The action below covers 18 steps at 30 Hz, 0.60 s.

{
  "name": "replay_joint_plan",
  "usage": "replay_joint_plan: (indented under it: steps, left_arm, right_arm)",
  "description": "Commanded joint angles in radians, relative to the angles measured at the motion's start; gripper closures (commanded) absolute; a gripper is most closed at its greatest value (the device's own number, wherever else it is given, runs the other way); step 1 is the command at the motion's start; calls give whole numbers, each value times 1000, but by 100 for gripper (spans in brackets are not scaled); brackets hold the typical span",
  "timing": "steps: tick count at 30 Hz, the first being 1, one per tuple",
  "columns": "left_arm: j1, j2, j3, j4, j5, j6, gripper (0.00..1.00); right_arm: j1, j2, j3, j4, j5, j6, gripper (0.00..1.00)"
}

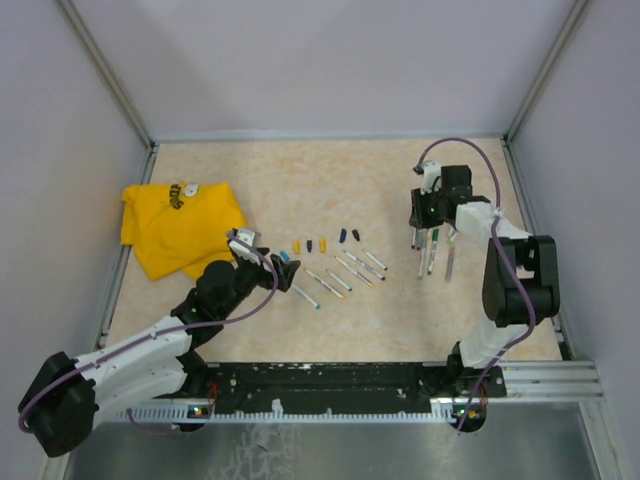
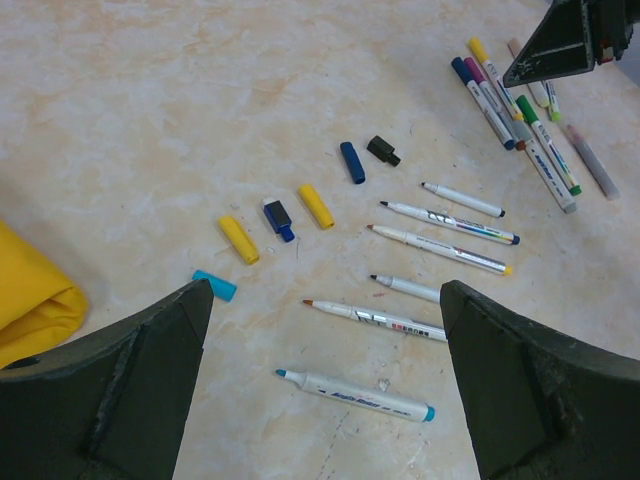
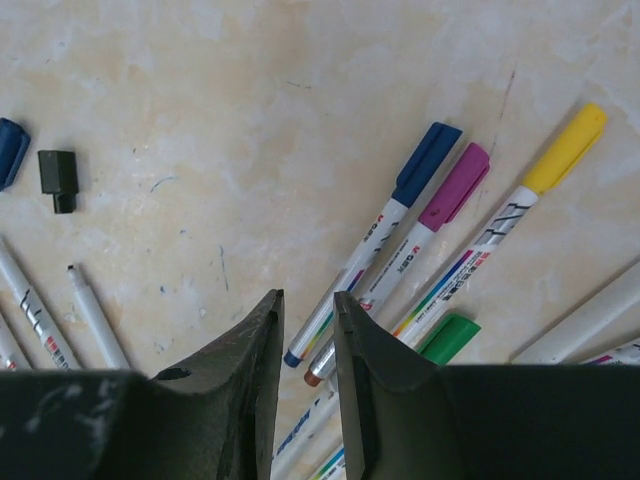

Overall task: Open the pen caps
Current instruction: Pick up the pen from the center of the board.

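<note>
The likeliest slip lies with the right gripper (image 3: 308, 300). Its fingers are drawn narrow with nothing between them, and they hang over the tail ends of the blue-capped pen (image 3: 377, 230) and the magenta-capped pen (image 3: 408, 250), which lie side by side and seem to touch. A descent there could pinch both barrels, or shove them into the yellow-capped pen (image 3: 487, 232) just beside. Whether a finger already brushes a barrel is hard to tell from the wrist view.

The left gripper (image 2: 328, 290) holds its fingers wide and empty above the uncapped pens (image 2: 375, 320). If it drops low, it could scatter the loose pen caps (image 2: 315, 205). These are stubby plastic sleeves in yellow, blue, black and cyan, lying in a rough row on the bench (image 2: 150, 100).
</note>
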Motion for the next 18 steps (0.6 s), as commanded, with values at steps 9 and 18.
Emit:
replay_joint_plan:
  steps: [9, 18]
  left_arm:
    - [4, 16, 9, 32, 11, 1, 0]
    - [5, 16, 11, 32, 10, 5, 0]
  right_arm:
    - [20, 99, 72, 32, 98, 39, 75]
    - [34, 141, 79, 25, 94, 38, 76]
